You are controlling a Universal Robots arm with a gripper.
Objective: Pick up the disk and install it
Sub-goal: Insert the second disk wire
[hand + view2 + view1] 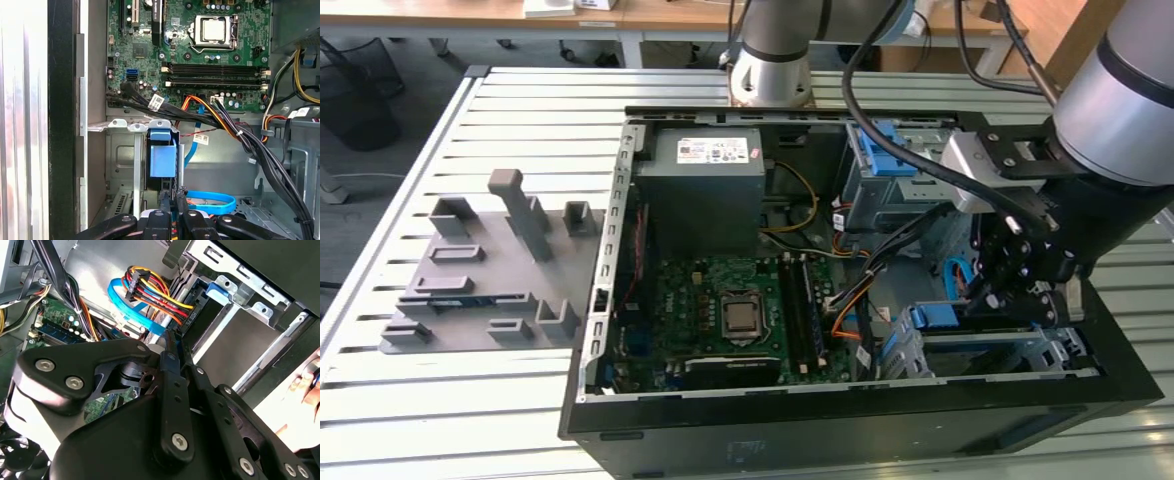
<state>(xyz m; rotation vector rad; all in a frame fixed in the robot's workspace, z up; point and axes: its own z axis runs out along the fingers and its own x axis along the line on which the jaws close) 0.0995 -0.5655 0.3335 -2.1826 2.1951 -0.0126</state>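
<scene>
From my seat, the disk (pixel 983 338) sits in the drive cage (pixel 1067 350) at the open case's (pixel 607 300) corner, on the exterior view's right; I see its blue bracket tab (pixel 163 159) and little else, the cage hiding its body. The hand (pixel 173 196) hangs directly over it, fingers drawn narrow, gripping the disk's edge.

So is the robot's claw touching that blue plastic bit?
Cannot tell. In the first wrist view the gripper ends right beside the blue bracket, but neither contact nor a gap shows plainly.
</scene>
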